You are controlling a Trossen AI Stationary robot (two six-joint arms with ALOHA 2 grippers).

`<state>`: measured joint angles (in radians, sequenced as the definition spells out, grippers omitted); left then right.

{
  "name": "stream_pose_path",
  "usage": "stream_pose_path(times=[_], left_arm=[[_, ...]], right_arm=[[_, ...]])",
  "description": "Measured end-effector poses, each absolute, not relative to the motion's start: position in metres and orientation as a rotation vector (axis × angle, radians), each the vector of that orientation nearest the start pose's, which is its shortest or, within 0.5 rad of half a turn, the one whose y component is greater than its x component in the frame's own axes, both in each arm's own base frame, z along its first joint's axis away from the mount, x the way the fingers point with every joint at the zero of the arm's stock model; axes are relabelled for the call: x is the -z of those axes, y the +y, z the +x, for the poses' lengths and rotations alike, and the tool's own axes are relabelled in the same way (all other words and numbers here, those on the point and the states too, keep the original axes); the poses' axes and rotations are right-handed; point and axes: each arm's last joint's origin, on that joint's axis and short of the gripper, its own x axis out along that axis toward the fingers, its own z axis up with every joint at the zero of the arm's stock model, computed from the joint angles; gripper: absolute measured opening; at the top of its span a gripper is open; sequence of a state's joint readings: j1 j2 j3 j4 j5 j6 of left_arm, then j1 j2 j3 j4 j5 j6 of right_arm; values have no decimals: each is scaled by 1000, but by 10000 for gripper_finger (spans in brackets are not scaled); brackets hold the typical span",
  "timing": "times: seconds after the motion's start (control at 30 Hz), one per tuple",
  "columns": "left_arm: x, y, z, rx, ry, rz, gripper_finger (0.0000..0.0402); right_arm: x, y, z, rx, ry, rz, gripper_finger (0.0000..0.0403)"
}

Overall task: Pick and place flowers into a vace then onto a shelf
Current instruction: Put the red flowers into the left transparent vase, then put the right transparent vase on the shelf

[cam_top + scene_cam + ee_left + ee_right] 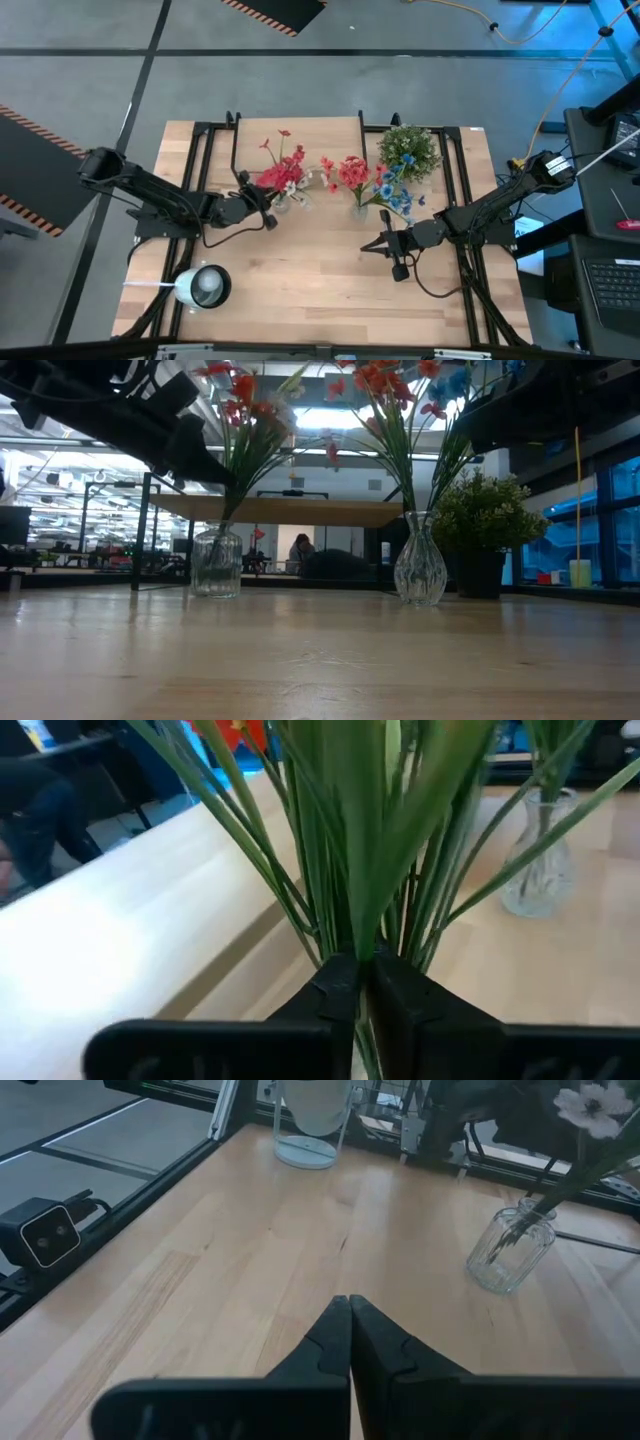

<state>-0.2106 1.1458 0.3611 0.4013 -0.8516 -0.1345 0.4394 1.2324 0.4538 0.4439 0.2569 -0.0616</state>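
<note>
A bunch of red-bloomed flowers stands with its green stems in a ribbed glass jar on the table, in front of the shelf. My left gripper is at the bunch from the table's left side, just above the jar's mouth, shut on the stems. A second glass vase to its right holds red and blue flowers. My right gripper hovers shut over bare table nearer the near edge, holding nothing. In the right wrist view the jar shows ahead of it. My left gripper pinches several green stems of the bunch between its two fingers, a little above the jar's mouth. It comes slanting down from the table's left, its fingers across the stems. The bunch stands nearly upright, its lower ends inside the jar.
A bushy green potted plant stands at the far right, beside the second vase. A white cup-like thing lies near the near left corner. Bare wood spreads across the table's middle and near side. A small camera sits beyond the table's edge.
</note>
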Motion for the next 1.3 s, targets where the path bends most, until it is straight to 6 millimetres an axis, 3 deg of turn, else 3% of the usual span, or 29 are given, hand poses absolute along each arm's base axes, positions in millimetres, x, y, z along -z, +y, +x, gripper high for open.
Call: stream_pose_path(times=[0.67, 0.9, 1.3], left_arm=[[-194, -39, 196, -730, 220, 115, 142], [-207, -51, 184, -703, 170, 143, 155], [-232, -73, 159, -462, 64, 62, 140]], right_arm=[[-192, 95, 220, -191, 312, -176, 0], [-192, 95, 220, -190, 310, -175, 0], [-194, 95, 220, -187, 290, -165, 0]])
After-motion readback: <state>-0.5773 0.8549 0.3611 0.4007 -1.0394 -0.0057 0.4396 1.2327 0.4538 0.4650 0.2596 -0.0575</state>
